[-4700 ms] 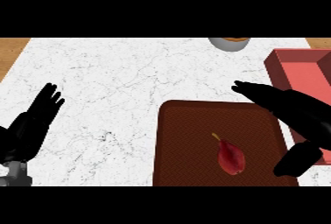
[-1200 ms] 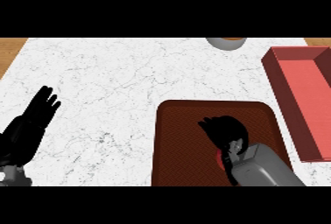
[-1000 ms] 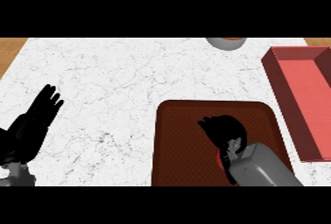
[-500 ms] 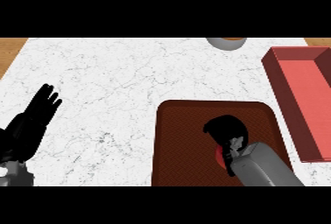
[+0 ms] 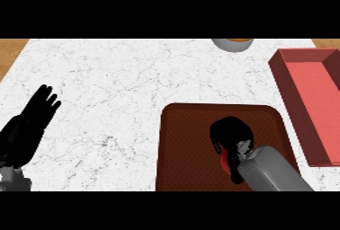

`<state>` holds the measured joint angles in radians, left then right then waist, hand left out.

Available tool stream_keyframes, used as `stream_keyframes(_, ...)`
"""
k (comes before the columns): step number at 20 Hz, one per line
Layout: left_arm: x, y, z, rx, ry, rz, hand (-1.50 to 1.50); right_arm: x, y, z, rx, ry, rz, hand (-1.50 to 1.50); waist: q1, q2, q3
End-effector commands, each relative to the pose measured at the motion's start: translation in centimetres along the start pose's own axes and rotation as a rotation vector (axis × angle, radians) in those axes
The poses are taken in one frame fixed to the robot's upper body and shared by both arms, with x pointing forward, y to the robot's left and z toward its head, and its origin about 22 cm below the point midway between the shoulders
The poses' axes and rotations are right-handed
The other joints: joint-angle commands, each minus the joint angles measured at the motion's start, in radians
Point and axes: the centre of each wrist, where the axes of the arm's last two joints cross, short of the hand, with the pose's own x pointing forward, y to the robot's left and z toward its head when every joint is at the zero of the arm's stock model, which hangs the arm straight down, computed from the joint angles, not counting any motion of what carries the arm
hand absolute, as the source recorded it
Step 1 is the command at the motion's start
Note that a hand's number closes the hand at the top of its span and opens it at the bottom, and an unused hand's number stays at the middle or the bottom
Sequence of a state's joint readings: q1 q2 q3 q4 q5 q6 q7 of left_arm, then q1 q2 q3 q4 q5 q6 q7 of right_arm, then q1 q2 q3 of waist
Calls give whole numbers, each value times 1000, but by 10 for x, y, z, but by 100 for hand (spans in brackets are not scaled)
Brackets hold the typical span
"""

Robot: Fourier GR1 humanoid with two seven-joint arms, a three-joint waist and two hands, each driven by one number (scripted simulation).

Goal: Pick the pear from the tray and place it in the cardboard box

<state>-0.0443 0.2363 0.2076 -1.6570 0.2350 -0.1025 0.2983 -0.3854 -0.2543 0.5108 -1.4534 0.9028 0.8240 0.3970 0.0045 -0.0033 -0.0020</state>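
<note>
The pear (image 5: 225, 160) is dark red and mostly hidden; only a sliver shows on the brown tray (image 5: 189, 148), in its right half. The tray lies flat on the counter. The reddish cardboard box (image 5: 312, 103) sits open, just right of the tray.

One head view — steeply down, close over the counter (image 5: 119, 85).

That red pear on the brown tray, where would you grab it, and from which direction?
From above, round its fat lower body. The pear lies flat on the tray, so only its top and sides are free. The right hand already covers it that way, fingers curled down over it; only a red sliver shows. The left hand rests open at the left.
</note>
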Motion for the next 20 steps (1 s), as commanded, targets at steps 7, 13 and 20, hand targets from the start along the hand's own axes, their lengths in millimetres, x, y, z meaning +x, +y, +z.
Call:
stream_keyframes(7, -8, 4, 2, 10, -3, -8, 0, -63, -31, -16, -213, 347, -414, 150, 4, 13, 3)
stream_keyframes(13, -5, -16, -5, -21, -4, 12, 0, -79, -74, -22, -450, 687, -637, 150, 35, 18, 3)
stream_keyframes(20, 0, -16, -11, -13, -4, 3, 0, -60, -143, -14, -665, 690, -554, 150, 13, 7, 2)
